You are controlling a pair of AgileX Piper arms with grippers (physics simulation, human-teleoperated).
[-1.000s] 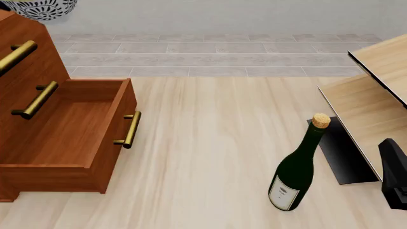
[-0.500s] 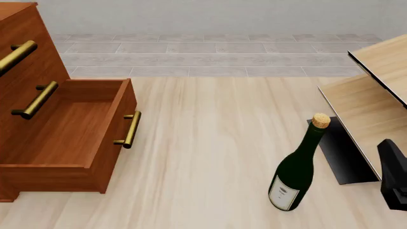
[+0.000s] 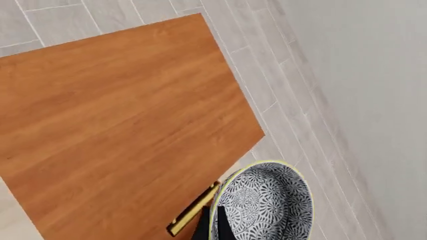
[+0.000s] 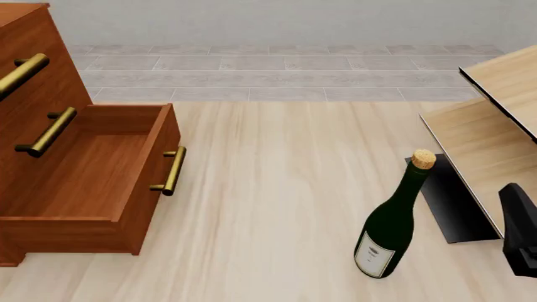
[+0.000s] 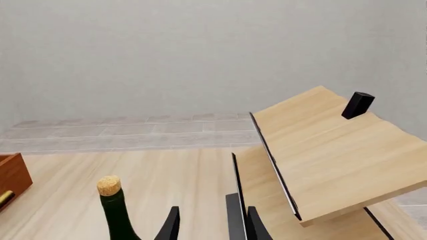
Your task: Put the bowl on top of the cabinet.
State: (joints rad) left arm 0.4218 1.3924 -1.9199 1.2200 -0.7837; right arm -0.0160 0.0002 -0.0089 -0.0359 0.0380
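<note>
The bowl point(image 3: 267, 205), white with a dense blue-grey pattern and a pale rim, hangs in the air in the left wrist view. My left gripper point(image 3: 219, 222) is shut on its rim, with one dark finger showing inside the rim. Below it lies the flat reddish-brown top of the cabinet point(image 3: 113, 120), and the bowl sits past that top's edge, over a brass handle point(image 3: 193, 212). The front view shows the cabinet point(image 4: 50, 126) at the left with its lower drawer point(image 4: 92, 182) pulled out, but neither the bowl nor the left gripper. My right gripper point(image 5: 202, 225) is open and holds nothing.
A dark green corked bottle point(image 4: 390, 226) stands on the table right of centre, close to my right gripper point(image 4: 520, 242). A pale light-wood shelf unit point(image 4: 495, 126) with a black support point(image 4: 453, 207) fills the right side. The open drawer juts towards the table's middle.
One second ago the bowl showed at the front view's top left corner above the cabinet; it has since left that view. The right arm has barely moved.
</note>
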